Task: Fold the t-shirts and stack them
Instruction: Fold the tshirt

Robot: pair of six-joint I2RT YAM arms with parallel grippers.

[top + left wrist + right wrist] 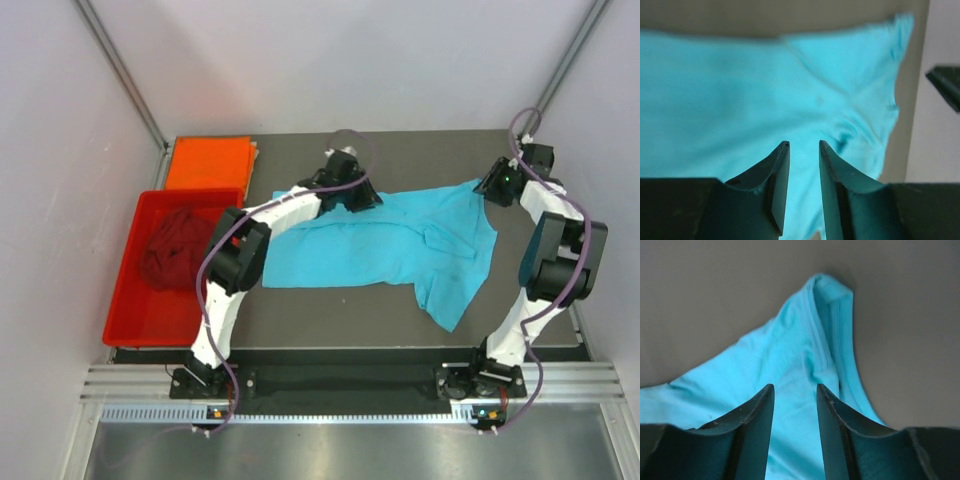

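Note:
The turquoise-blue t-shirt (380, 242) lies spread out on the dark table, one sleeve hanging toward the front right. My left gripper (358, 197) is open over the shirt's far edge; in the left wrist view (804, 144) the turquoise cloth (740, 100) lies under the parted jaws. My right gripper (494, 186) is open over the shirt's far right corner; in the right wrist view (795, 386) the hemmed corner (825, 315) lies just ahead. The orange t-shirt (208, 162) lies folded at the back left. The maroon t-shirt (175, 250) is crumpled in the tray.
A red plastic tray (128, 300) stands at the table's left edge. Grey walls close in on both sides and at the back. A dark part (946, 85) shows at the right edge of the left wrist view.

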